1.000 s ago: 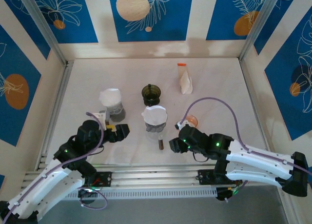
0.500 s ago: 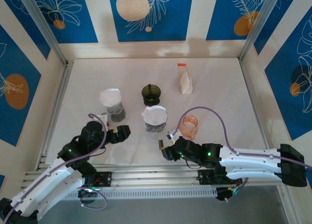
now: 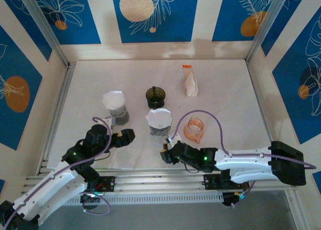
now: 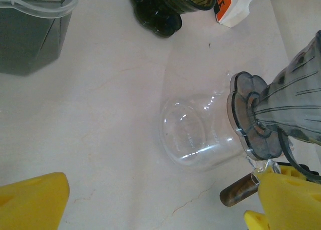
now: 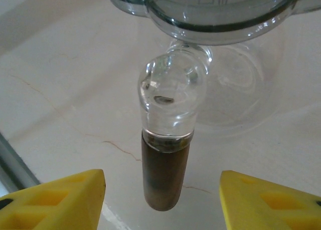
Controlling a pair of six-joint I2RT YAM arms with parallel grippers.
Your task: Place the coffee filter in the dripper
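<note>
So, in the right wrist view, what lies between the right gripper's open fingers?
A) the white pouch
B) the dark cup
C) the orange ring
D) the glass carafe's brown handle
D: the brown handle of the glass carafe sits in the gap of the right gripper, touching neither finger.

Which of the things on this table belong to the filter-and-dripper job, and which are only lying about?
Likely for the job:
white coffee filter; grey dripper holding it; glass carafe beneath; right gripper, open, either side of the carafe's handle.

Lying about:
dark green cup; white pouch with orange top; orange plastic dripper; second filter-topped pot at left.
</note>
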